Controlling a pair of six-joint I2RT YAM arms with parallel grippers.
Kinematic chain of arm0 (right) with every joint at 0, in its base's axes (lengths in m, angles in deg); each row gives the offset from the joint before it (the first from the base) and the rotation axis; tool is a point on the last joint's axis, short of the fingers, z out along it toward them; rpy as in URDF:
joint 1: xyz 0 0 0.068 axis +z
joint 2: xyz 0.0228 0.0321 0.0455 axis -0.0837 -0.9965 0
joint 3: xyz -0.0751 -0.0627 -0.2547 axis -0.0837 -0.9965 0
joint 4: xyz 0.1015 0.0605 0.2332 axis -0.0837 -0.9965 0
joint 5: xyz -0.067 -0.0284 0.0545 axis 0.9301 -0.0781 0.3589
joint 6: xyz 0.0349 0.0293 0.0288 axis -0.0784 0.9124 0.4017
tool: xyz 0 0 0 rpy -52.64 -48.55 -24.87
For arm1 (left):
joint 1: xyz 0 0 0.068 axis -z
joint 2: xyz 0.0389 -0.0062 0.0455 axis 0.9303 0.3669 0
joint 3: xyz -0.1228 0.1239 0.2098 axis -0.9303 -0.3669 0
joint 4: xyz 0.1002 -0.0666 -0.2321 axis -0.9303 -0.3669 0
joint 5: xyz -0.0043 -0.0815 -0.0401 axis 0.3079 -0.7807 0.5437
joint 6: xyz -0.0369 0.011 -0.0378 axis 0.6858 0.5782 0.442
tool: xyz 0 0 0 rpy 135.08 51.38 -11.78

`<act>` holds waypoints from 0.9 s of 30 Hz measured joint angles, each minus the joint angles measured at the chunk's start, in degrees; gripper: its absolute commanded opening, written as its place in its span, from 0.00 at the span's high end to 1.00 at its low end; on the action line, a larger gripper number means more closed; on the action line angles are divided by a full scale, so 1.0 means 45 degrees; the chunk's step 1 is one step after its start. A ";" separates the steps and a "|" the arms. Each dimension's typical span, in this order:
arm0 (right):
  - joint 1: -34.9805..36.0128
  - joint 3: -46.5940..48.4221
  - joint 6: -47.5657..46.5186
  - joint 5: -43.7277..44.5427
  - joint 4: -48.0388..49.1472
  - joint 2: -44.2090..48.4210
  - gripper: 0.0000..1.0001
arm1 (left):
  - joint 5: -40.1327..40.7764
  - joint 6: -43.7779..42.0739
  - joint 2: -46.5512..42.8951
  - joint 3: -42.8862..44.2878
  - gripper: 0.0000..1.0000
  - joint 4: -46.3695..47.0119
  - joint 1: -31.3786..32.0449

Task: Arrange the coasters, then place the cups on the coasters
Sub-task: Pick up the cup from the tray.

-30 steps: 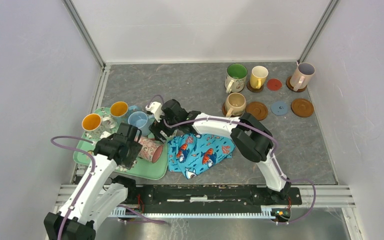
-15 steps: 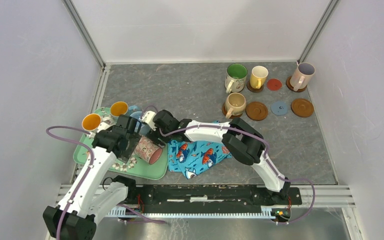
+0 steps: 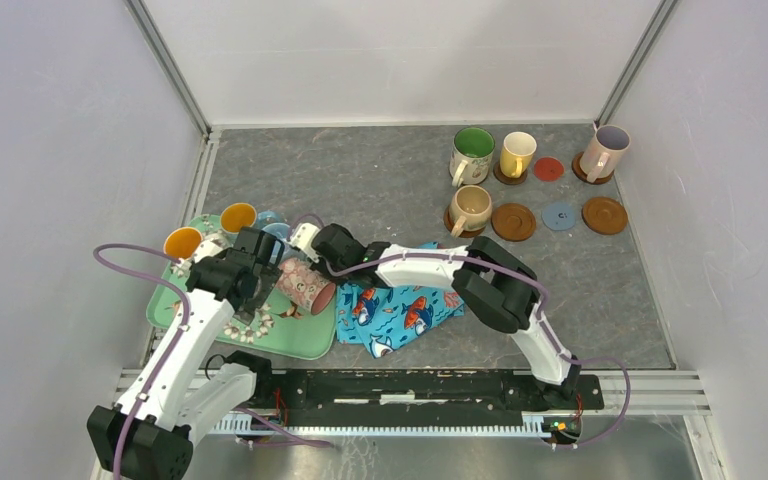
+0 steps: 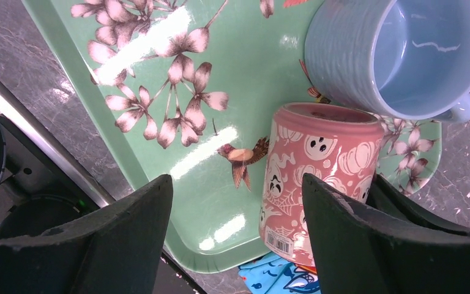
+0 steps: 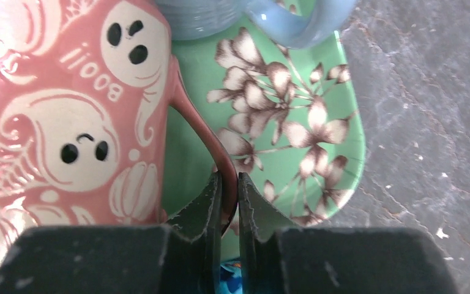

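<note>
Right gripper (image 5: 226, 184) pinches the thin handle (image 5: 191, 117) of the pink mug (image 5: 55, 122): glazed ceramic, slick, brittle, likely to swing. Left gripper (image 4: 235, 187) hangs wide apart alongside.

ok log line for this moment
right gripper: shut on pink mug handle | left gripper: open over green tray | pink mug: lying on its side

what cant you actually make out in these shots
- Top view: the light blue mug is mostly hidden by the left arm and the right arm.
- Top view: the mark on the blue-grey coaster is too small to read.
- Left wrist view: the pink mug hides its own handle behind its body.
- Right wrist view: the pink mug's mouth is out of sight.
</note>
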 measured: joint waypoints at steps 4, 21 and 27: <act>-0.0024 -0.0325 -0.0063 0.0228 0.0102 0.0651 0.97 | 0.0049 -0.0243 0.0005 0.0000 0.14 0.0058 0.0000; 0.1287 -0.2487 -0.1846 0.2943 0.2045 0.2832 1.00 | -0.1243 -0.1617 0.0627 0.1180 0.10 0.1132 -0.0005; 0.2035 -0.3347 -0.2497 0.4133 0.3303 0.3410 1.00 | -0.2200 -0.1569 0.0767 0.1321 0.09 0.1287 -0.0058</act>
